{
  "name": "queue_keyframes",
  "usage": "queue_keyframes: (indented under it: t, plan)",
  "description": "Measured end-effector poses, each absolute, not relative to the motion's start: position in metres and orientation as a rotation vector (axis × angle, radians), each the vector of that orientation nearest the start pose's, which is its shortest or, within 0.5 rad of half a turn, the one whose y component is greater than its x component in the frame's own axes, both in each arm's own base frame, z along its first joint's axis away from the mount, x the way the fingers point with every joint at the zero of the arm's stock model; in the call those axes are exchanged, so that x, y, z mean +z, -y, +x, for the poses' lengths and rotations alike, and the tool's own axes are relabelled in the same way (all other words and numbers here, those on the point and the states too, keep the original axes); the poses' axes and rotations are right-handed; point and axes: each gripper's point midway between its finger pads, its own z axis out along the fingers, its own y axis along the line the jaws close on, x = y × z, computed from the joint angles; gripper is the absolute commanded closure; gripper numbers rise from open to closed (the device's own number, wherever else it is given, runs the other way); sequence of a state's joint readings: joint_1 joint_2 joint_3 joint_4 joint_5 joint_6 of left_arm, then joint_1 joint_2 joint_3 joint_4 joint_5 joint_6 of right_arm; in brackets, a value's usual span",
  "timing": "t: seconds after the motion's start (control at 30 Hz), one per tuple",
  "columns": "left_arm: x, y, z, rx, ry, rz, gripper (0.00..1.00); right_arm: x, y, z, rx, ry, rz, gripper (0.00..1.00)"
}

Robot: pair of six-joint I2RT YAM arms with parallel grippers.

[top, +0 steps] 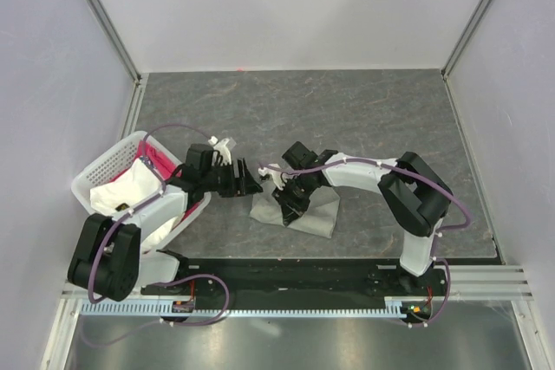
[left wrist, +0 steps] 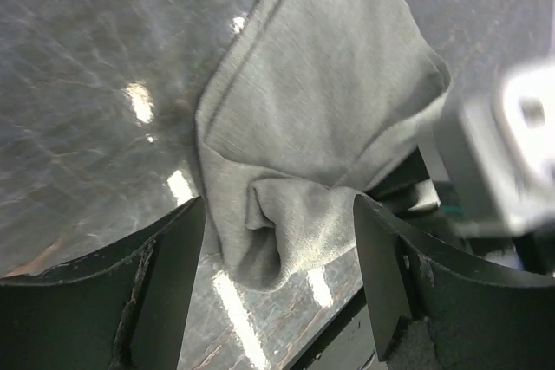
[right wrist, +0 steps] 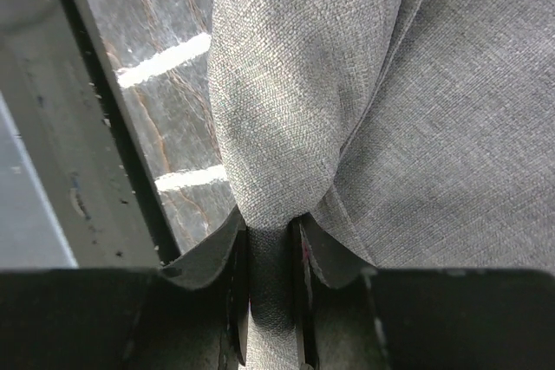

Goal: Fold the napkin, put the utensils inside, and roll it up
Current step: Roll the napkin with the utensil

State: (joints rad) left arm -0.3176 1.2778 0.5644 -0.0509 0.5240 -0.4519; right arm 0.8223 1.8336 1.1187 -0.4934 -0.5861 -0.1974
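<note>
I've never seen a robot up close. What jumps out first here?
A bunched grey napkin lies at the centre. The right end effector pinches a fold of it, while the left end effector hangs open over another part. At far left sits a white basket holding a white cloth.

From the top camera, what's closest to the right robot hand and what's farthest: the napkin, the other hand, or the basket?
1. The napkin: pinched in the right gripper, in the middle of the table.
2. The left gripper: just to the left, open at the napkin's edge.
3. The basket: far left, beside the left arm.
</note>
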Motion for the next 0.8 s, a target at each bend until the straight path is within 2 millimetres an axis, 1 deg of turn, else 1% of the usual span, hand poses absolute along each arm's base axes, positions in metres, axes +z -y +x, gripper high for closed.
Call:
queue_keyframes:
  t: [0.27, 0.33, 0.47, 0.5, 0.6, 0.73, 0.8]
  plan:
    - [0.058, 0.199, 0.228, -1.063, -2.415, 0.138, 0.25, 0.029, -0.328, 0.182, 1.295, -2.458, -1.423, 0.76]
    - [0.058, 0.201, 0.226, -1.075, -2.412, 0.146, 0.26, 0.029, -0.329, 0.184, 1.371, -2.474, -1.4, 0.76]
    - [0.061, 0.203, 0.229, -1.083, -2.385, 0.16, 0.3, 0.028, -0.33, 0.185, 1.495, -2.495, -1.369, 0.77]
    - [0.061, 0.204, 0.23, -1.085, -2.379, 0.164, 0.33, 0.027, -0.329, 0.185, 1.519, -2.503, -1.363, 0.77]
    - [0.058, 0.205, 0.232, -1.086, -2.378, 0.164, 0.37, 0.024, -0.33, 0.184, 1.57, -2.513, -1.357, 0.77]
    - [0.043, 0.204, 0.229, -1.082, -2.435, 0.146, 0.42, 0.023, -0.329, 0.182, 1.6, -2.513, -1.359, 0.77]
    - [0.039, 0.205, 0.227, -1.081, -2.452, 0.144, 0.51, 0.023, -0.329, 0.182, 1.6, -2.509, -1.363, 0.77]
